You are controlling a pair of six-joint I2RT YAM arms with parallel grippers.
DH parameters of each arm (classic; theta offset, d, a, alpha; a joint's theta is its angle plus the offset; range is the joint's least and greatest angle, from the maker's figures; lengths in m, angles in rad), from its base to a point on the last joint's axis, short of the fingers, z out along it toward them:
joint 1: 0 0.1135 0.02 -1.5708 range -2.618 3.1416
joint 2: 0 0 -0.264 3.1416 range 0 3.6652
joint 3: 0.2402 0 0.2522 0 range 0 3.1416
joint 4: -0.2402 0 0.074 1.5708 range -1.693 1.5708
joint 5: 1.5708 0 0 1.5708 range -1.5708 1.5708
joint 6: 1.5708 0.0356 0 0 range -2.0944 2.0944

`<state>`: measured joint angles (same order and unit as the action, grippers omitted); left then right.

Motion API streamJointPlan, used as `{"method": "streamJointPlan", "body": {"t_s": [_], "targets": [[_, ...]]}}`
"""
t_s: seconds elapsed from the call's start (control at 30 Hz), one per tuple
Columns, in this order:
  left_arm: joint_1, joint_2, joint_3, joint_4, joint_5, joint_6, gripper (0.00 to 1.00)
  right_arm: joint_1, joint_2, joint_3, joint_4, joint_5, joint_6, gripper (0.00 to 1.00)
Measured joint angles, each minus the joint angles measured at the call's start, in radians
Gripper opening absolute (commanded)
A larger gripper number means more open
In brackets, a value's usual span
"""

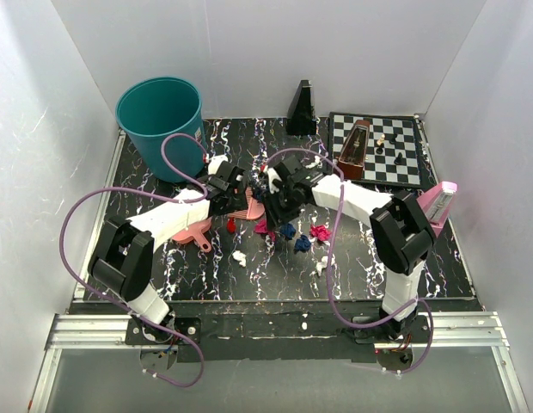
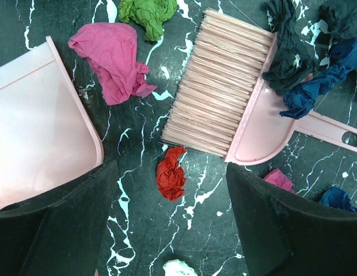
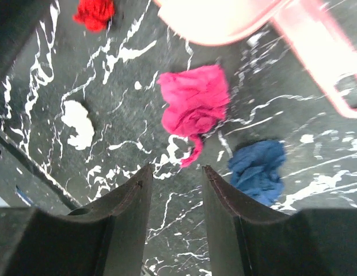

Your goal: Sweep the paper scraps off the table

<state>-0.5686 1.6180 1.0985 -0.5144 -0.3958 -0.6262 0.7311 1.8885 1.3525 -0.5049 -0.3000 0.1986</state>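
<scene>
Both arms lean over the paper scraps [image 1: 288, 231] strewn mid-frame on the table [image 1: 275, 275], the left gripper [image 2: 171, 167] spread wide and empty between dustpan [image 2: 40, 132] and brush [image 2: 224, 109], seemingly to take one up, while the right gripper [image 3: 177, 168] is narrowly parted and holds nothing.

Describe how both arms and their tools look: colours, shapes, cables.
Both the left arm and right arm have white links joined by blocky black housings. A lilac cable loops along each. The left tool and right tool have matte black, wedge-shaped fingers.
</scene>
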Motion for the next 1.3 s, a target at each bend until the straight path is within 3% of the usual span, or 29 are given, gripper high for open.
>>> {"method": "streamJointPlan", "body": {"t_s": [0.2,0.43,0.7,0.83,1.1,1.3], "targets": [[0.004,-0.013,-0.005,0.014,0.019,0.006,0.77,-0.049,0.022,0.136,-0.038,0.133,-0.038,0.47],[0.004,-0.069,-0.027,0.023,0.040,0.006,0.77,-0.071,0.260,0.434,-0.098,0.286,-0.072,0.47],[0.004,-0.136,-0.092,0.056,0.087,-0.017,0.77,-0.080,0.351,0.462,-0.130,0.299,-0.056,0.46],[0.004,-0.138,-0.110,0.060,0.095,-0.024,0.77,-0.077,0.334,0.418,-0.102,0.277,-0.035,0.46],[0.004,-0.134,-0.110,0.074,0.087,-0.008,0.77,0.001,0.130,0.097,-0.016,0.266,0.008,0.46],[0.004,-0.127,-0.110,0.082,0.099,0.014,0.77,0.103,0.049,-0.010,0.000,0.365,0.049,0.50]]}}
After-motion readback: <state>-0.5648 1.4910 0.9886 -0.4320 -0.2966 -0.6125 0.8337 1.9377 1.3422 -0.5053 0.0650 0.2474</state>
